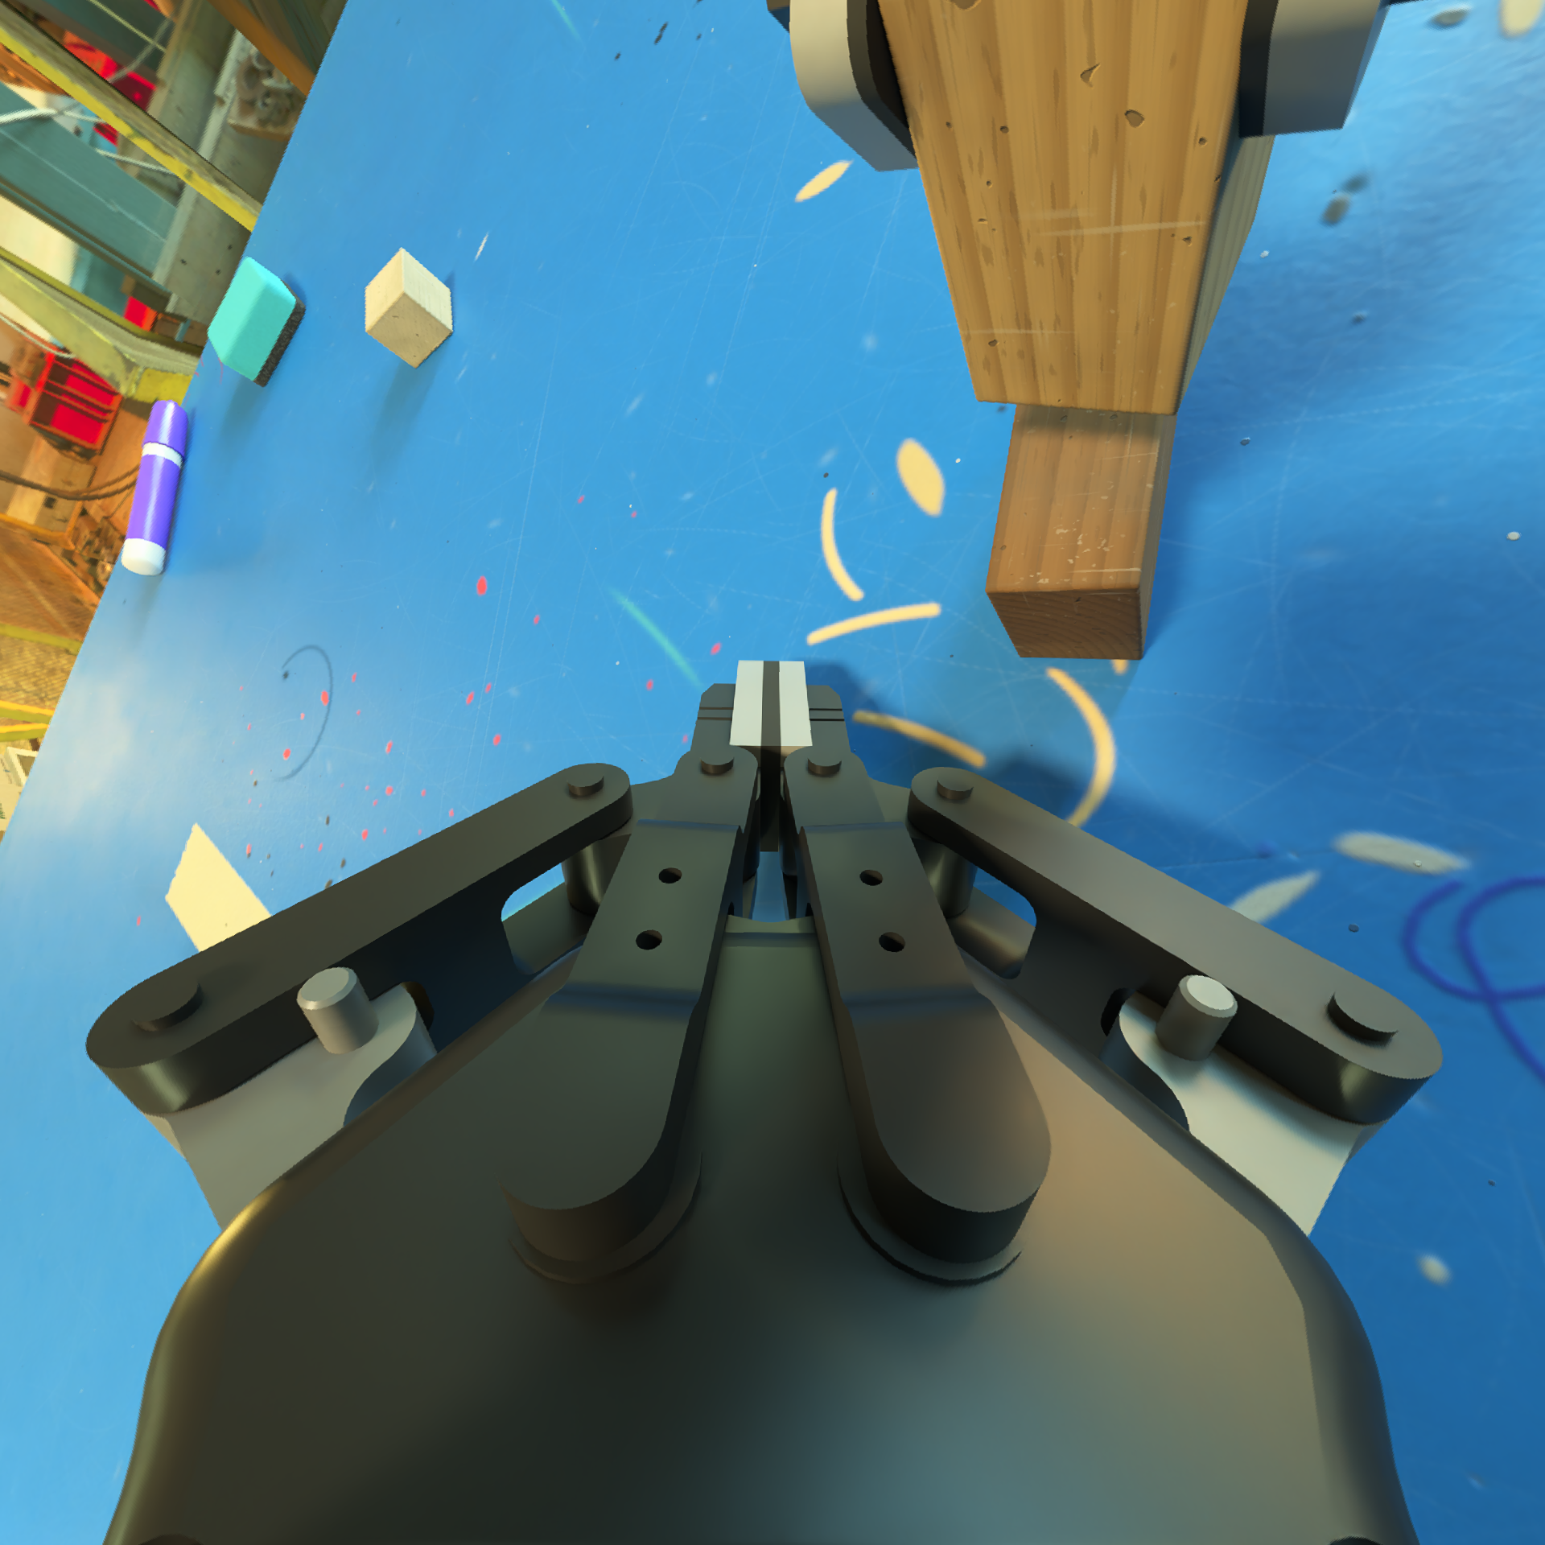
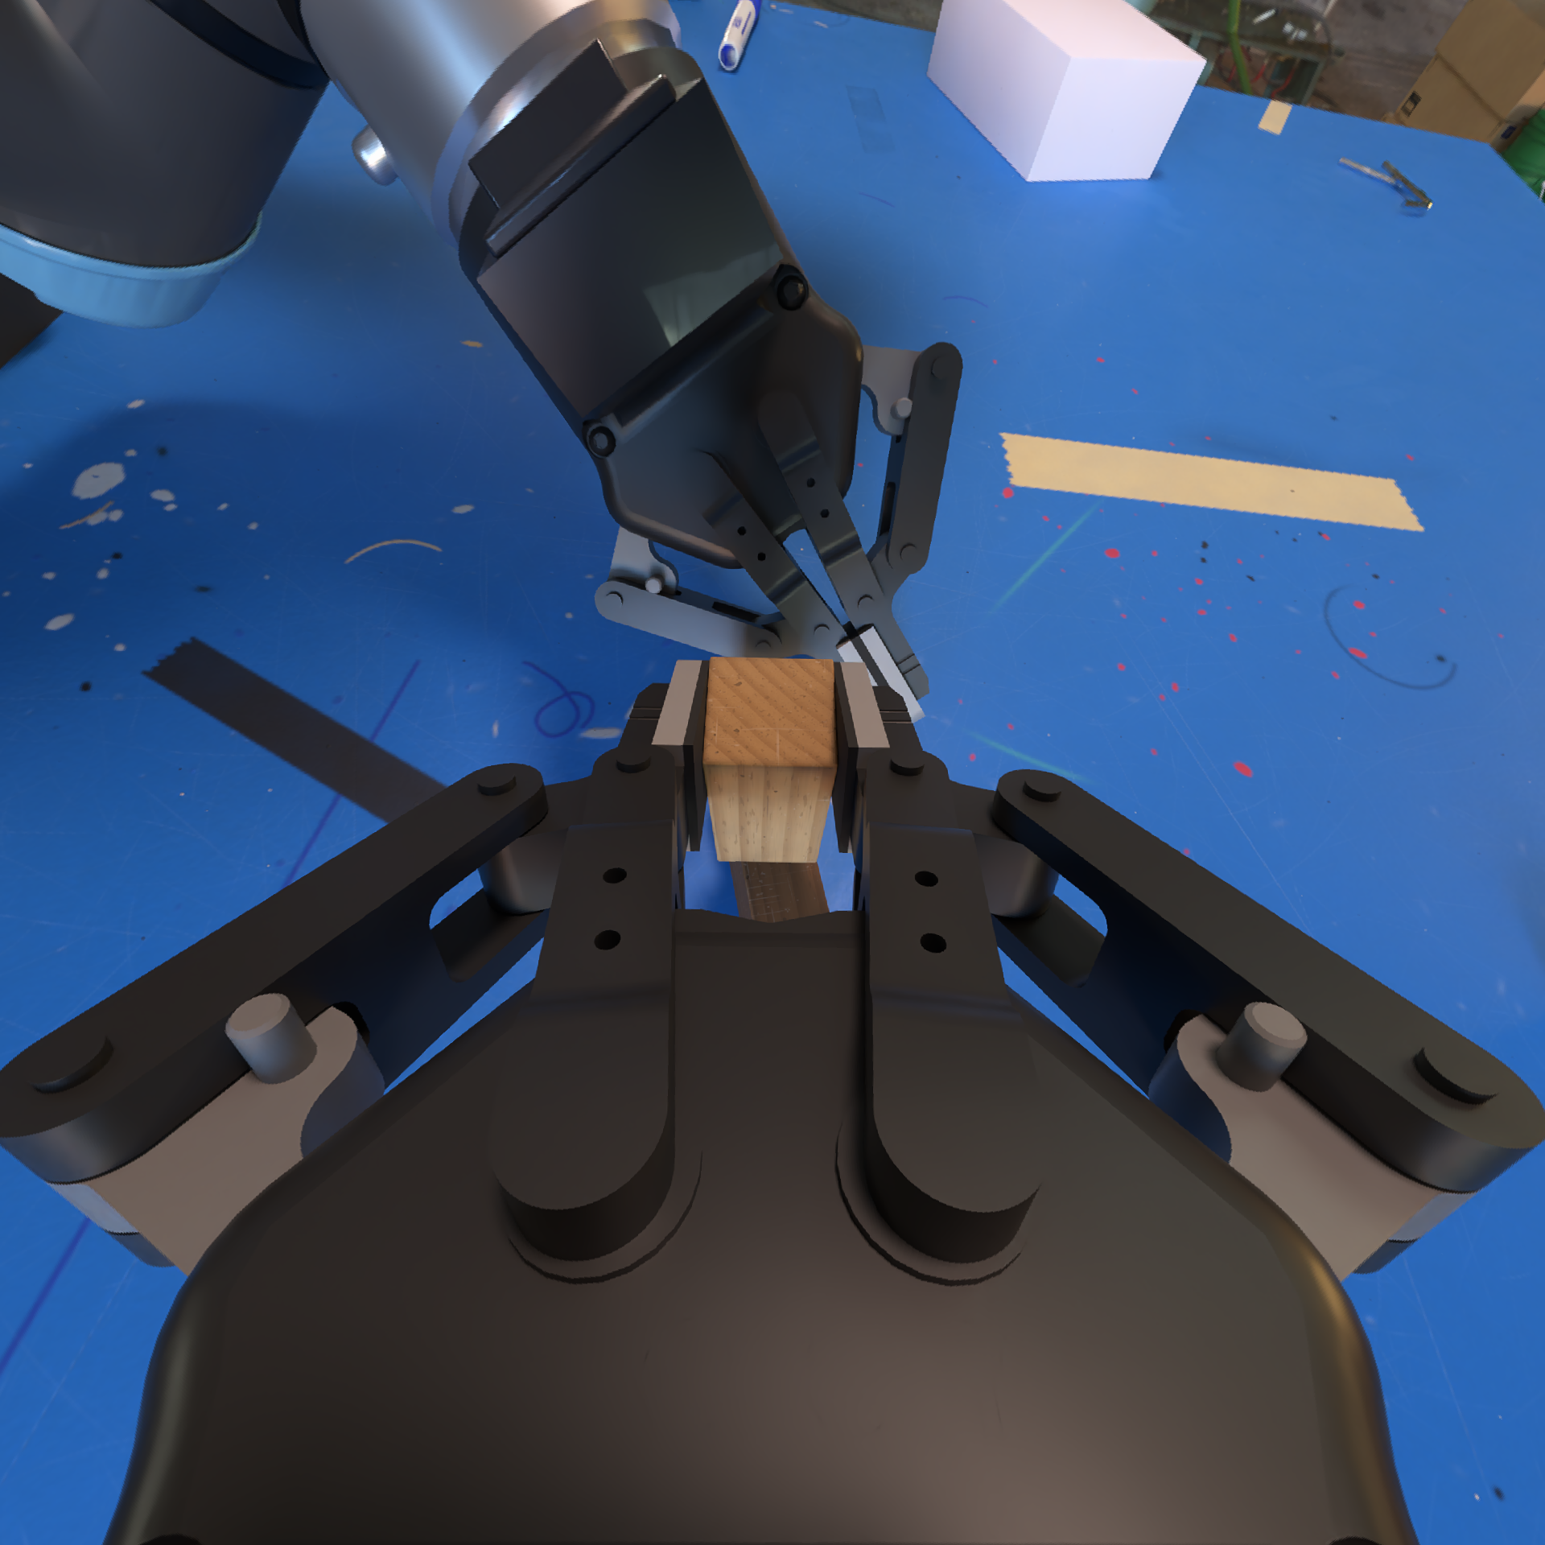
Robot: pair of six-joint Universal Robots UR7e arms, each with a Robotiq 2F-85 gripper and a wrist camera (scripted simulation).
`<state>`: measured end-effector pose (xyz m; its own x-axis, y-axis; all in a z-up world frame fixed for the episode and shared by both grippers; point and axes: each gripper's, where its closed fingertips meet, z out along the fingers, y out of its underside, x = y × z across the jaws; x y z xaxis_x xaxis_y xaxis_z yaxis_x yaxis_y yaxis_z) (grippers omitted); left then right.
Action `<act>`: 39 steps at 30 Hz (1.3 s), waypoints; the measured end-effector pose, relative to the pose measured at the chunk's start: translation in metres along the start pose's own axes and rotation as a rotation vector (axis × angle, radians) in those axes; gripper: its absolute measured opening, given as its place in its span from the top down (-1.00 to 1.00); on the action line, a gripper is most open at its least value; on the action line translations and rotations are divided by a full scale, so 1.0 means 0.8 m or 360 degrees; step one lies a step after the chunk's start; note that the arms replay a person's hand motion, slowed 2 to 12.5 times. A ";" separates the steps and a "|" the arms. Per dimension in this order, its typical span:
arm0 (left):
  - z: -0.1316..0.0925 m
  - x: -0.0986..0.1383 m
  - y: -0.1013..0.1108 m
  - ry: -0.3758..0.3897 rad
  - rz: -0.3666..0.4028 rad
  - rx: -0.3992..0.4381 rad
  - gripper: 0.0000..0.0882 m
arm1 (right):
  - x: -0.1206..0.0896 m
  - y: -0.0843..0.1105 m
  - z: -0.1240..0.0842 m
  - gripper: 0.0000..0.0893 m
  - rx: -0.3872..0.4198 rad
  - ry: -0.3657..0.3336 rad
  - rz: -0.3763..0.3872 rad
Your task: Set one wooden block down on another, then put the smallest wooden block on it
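My right gripper [image 2: 770,711] is shut on a light wooden block [image 2: 767,807] and holds it upright. In the left wrist view this block [image 1: 1062,209] hangs over the far end of a darker wooden block [image 1: 1078,535] that lies on the blue table [image 1: 627,460]. I cannot tell whether the two touch. A sliver of the darker block [image 2: 777,894] shows under the held one. The smallest block, a pale cube [image 1: 408,308], sits far left on the table. My left gripper [image 1: 769,702] is shut and empty, low over the table just beside the darker block. It also shows in the right wrist view [image 2: 878,660].
A teal eraser [image 1: 251,318] and a purple glue stick [image 1: 155,489] lie near the table's left edge. A white box [image 2: 1070,84], a blue-capped marker [image 2: 736,33], a tan tape strip [image 2: 1212,481] and a black tape strip [image 2: 293,727] are on the table.
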<state>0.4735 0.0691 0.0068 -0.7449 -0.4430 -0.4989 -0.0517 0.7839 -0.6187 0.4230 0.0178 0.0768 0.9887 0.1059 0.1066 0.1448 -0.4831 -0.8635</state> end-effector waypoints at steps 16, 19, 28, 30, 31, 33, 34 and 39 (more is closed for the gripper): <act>0.000 -0.001 0.001 0.0006 -0.0007 0.0001 1.00 | 0.005 -0.007 -0.007 0.44 0.0122 -0.0063 -0.0032; -0.001 -0.001 0.001 0.0011 -0.0008 0.0001 1.00 | 0.007 -0.006 -0.008 0.44 0.0131 -0.0068 -0.0009; -0.003 0.002 0.002 0.0067 -0.0035 0.0006 1.00 | 0.012 -0.004 -0.013 0.44 0.0141 -0.0057 0.0027; -0.004 0.003 0.002 0.0084 -0.0041 0.0009 1.00 | 0.012 -0.004 -0.014 0.44 0.0139 -0.0050 0.0023; -0.004 0.004 0.002 0.0094 -0.0044 0.0011 1.00 | 0.012 -0.004 -0.014 0.44 0.0138 -0.0046 0.0021; -0.005 0.007 0.000 0.0113 -0.0046 0.0017 1.00 | 0.011 -0.003 -0.015 0.44 0.0134 -0.0041 0.0015; -0.005 0.008 0.000 0.0123 -0.0047 0.0021 1.00 | 0.011 -0.003 -0.016 0.44 0.0133 -0.0038 0.0012; -0.006 0.014 -0.004 0.0162 -0.0050 0.0041 1.00 | 0.010 -0.004 -0.017 0.44 0.0131 -0.0033 -0.0001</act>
<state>0.4622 0.0639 0.0062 -0.8071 -0.4195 -0.4155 -0.0602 0.7584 -0.6489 0.4309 0.0084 0.0869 0.9874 0.1244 0.0976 0.1408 -0.4102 -0.9011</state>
